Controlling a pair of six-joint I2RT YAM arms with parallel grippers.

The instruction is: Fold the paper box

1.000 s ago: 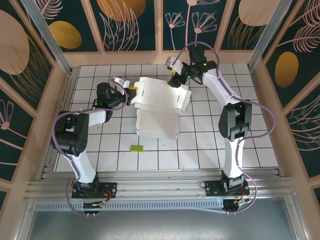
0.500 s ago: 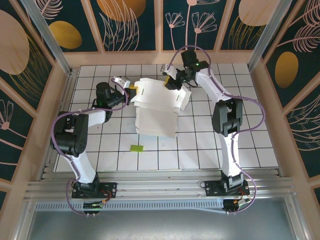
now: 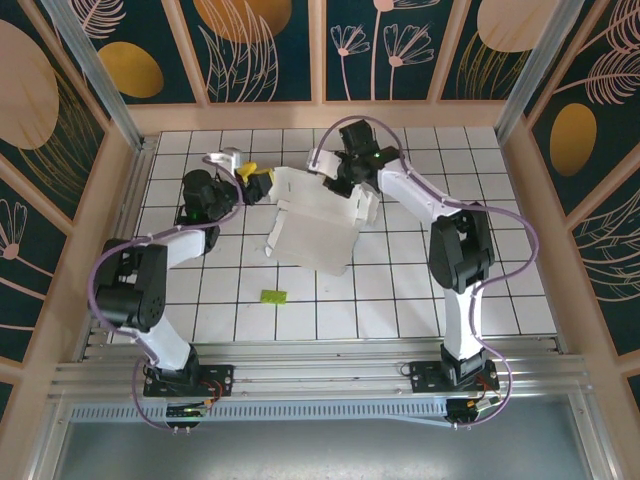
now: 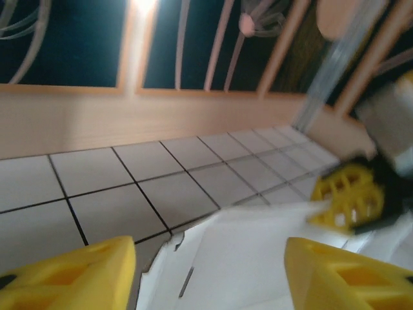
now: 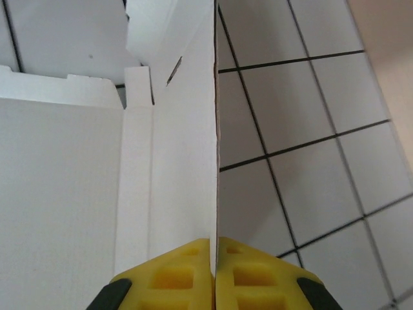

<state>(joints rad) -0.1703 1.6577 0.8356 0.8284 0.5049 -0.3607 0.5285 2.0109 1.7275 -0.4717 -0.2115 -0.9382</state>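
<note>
Paper box [image 3: 318,232] on tabletop [image 3: 400,290] | right end effector [image 5: 214,261] pinched on its edge | left end effector [image 3: 255,180] parted, empty

White tile floor [image 3: 400,290], black grout. Ahead of the left gripper [image 3: 254,178]: wood skirting [image 4: 97,123], then dark teal wall panels [image 4: 64,39] with peach plant line art, and a glare spot [image 4: 145,5] at the top. Right of the right gripper [image 5: 214,258]: bare tiles up to a wood edge [image 5: 393,77]. Wood posts [image 3: 318,50] split the walls; gold ovals [image 3: 130,68] on some panels. Aluminium rails [image 3: 320,380] well behind both.
</note>
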